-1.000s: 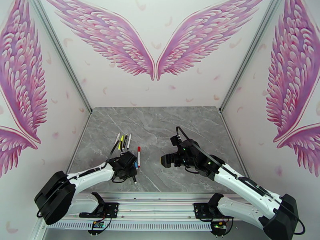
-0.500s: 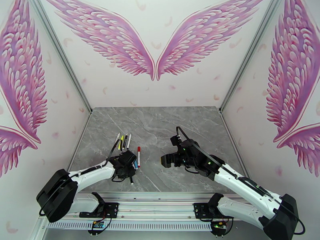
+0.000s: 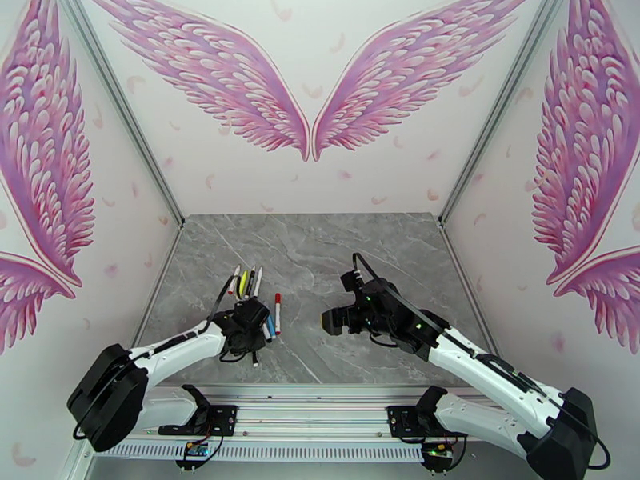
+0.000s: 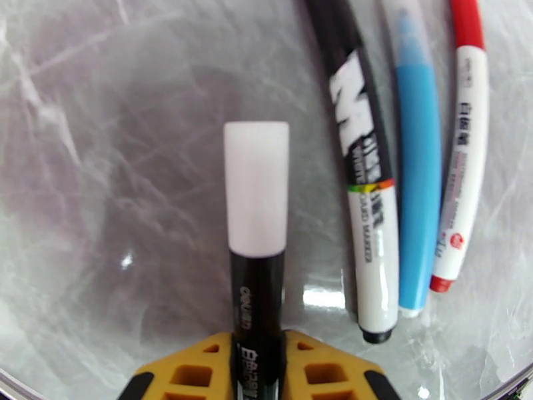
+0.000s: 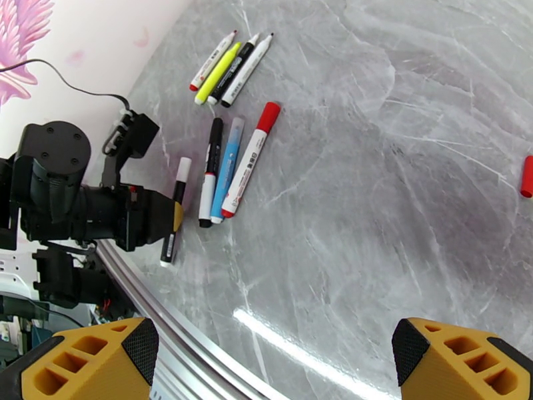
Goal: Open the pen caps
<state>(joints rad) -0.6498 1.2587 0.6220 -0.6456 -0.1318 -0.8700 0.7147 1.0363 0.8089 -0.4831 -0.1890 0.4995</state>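
Observation:
My left gripper point(image 4: 256, 365) is shut on a black pen point(image 4: 257, 308) with a white cap point(image 4: 256, 188), holding it low over the table point(image 3: 320, 234). Its tail sticks out toward the near edge point(image 3: 255, 355). Just right of it lie a black-and-white marker point(image 4: 363, 195), a blue pen point(image 4: 416, 181) and a white pen with a red cap point(image 4: 466, 18). Several more pens, one a yellow highlighter point(image 5: 218, 73), lie farther back. A loose red cap point(image 5: 528, 176) rests at the right edge of the right wrist view. My right gripper point(image 5: 274, 345) hovers open and holds nothing, right of the pens point(image 3: 330, 320).
The grey marble table is walled by winged panels on three sides. A metal rail point(image 5: 193, 341) runs along the near edge under the arms. The left arm's black wrist point(image 5: 60, 188) sits close to that rail.
The left gripper has swung the held pen slightly left and away from the near edge. The right arm has not moved.

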